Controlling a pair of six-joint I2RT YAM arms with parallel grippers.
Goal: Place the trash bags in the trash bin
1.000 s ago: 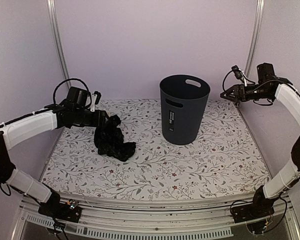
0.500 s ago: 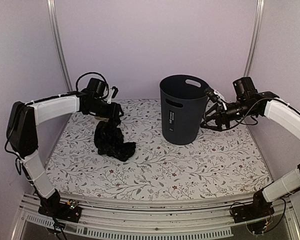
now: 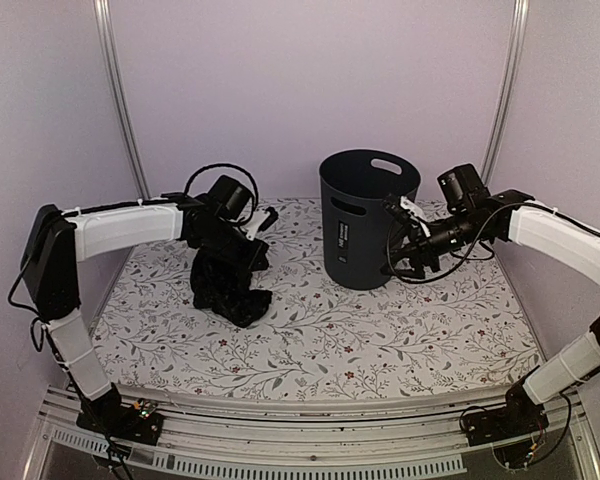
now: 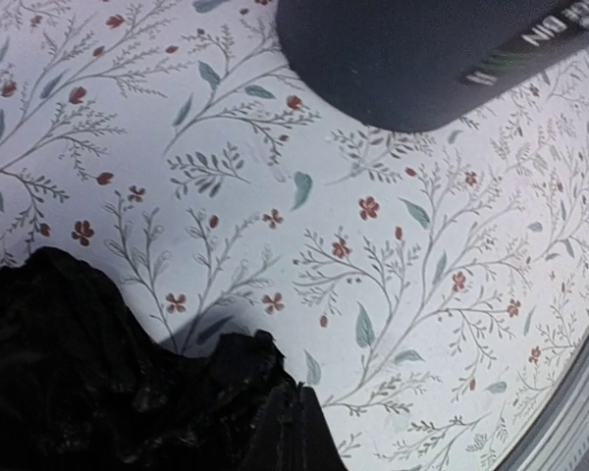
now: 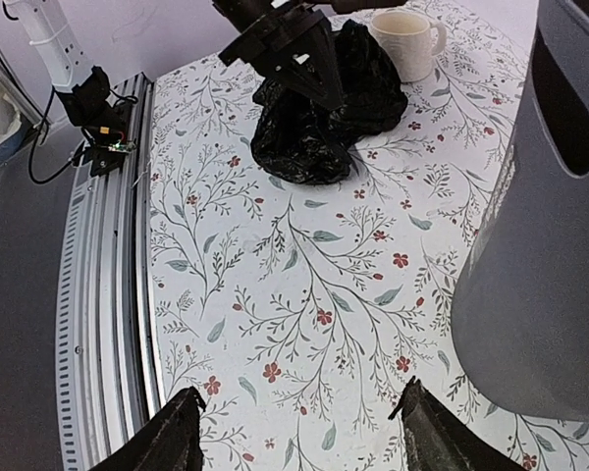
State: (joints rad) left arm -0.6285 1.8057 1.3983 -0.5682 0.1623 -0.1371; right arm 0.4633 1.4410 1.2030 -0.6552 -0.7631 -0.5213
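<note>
The black, wrinkled trash bag (image 3: 225, 285) lies heaped on the floral table, left of the dark grey trash bin (image 3: 368, 218). My left gripper (image 3: 248, 256) sits at the top of the heap with its jaws pressed together on a fold of the bag (image 4: 98, 383); the fingertips (image 4: 296, 422) show closed at the bag's edge. The right gripper (image 3: 398, 258) hovers low beside the bin's right side, jaws apart and empty. In the right wrist view that gripper (image 5: 304, 432) frames bare table, with the bin's wall (image 5: 540, 245) at the right and the bag (image 5: 314, 118) far ahead.
A small cream cup (image 5: 404, 39) stands just behind the bag, beside the left gripper (image 5: 294, 49). The table's metal front rail (image 5: 108, 294) runs along the left of the right wrist view. Purple walls enclose the table on three sides.
The left gripper moved right over the bag and closed on it. The right arm swung down and left from the far wall to the bin's side, its jaws narrowing a little.
</note>
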